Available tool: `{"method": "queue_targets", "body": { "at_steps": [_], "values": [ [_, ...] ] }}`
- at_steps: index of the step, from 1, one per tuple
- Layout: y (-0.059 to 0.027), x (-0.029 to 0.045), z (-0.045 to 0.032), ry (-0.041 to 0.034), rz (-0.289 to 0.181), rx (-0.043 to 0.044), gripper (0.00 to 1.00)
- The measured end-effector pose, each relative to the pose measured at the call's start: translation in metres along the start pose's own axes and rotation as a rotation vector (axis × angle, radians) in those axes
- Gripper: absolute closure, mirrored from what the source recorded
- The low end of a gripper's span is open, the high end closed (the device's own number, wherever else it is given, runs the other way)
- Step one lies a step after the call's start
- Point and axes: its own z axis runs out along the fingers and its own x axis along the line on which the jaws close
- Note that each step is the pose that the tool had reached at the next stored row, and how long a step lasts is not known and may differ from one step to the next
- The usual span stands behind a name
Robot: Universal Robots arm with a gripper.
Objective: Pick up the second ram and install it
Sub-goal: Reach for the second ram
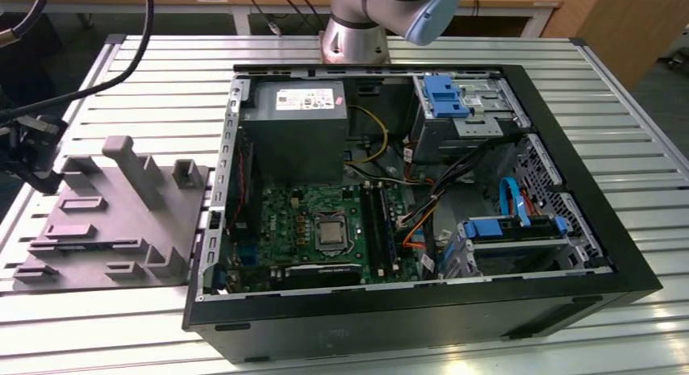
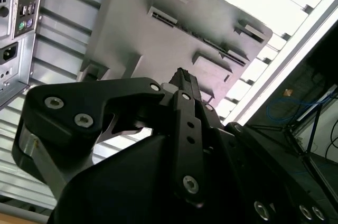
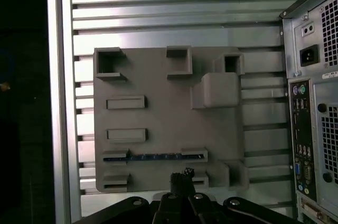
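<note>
In the first wrist view, the second ram [image 3: 153, 156] shows as a thin dark blue strip standing on edge in a long slot of the grey holder block [image 3: 163, 118]. My gripper [image 3: 182, 175] hangs above the block's edge, a short way from that slot, with its dark fingers together and nothing between them. The second wrist view shows the gripper [image 2: 180, 76] from the side over the same block [image 2: 158, 44]. In the exterior view the gripper [image 1: 43, 175] is at the far left, above the holder block [image 1: 108, 222].
The open computer case [image 1: 420, 310] lies on the slatted metal table [image 1: 603, 93], to the exterior view's right of the block. Inside are the green motherboard [image 1: 290, 222] with long black sockets [image 1: 377, 222], a power supply [image 1: 296, 109] and blue drive brackets [image 1: 444, 97]. The case's rear ports [image 3: 311, 129] border the block.
</note>
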Motion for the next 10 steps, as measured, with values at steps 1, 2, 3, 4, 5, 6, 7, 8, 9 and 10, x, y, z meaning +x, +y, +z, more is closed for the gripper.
{"method": "queue_targets", "body": {
  "at_steps": [1,2,3,4,5,6,7,8,9,10],
  "values": [
    [-0.0017,-0.0001,0.0015,0.0,0.0,-0.0001,0.9],
    [-0.0033,-0.0001,0.0028,0.0,0.0,0.0,0.9],
    [-0.0049,-0.0002,0.0041,-0.0001,0.0,0.0,0.9],
    [-0.0064,-0.0003,0.0053,0.0,0.0,0.0,0.9],
    [-0.008,-0.0004,0.0066,0.0,0.0,0.0,0.9],
    [-0.0094,-0.0004,0.0079,0.0001,0.0,0.0,0.9],
    [-0.0106,-0.0005,0.0094,-0.0001,0.0,-0.0001,0.9],
    [-0.0114,-0.0005,0.011,-0.0002,0.0,-0.0002,0.9],
    [-0.0121,-0.0005,0.0126,-0.0001,0.0,-0.0001,0.9],
    [-0.0127,-0.0005,0.014,0.0,0.0,0.0,0.9]
  ]
}}
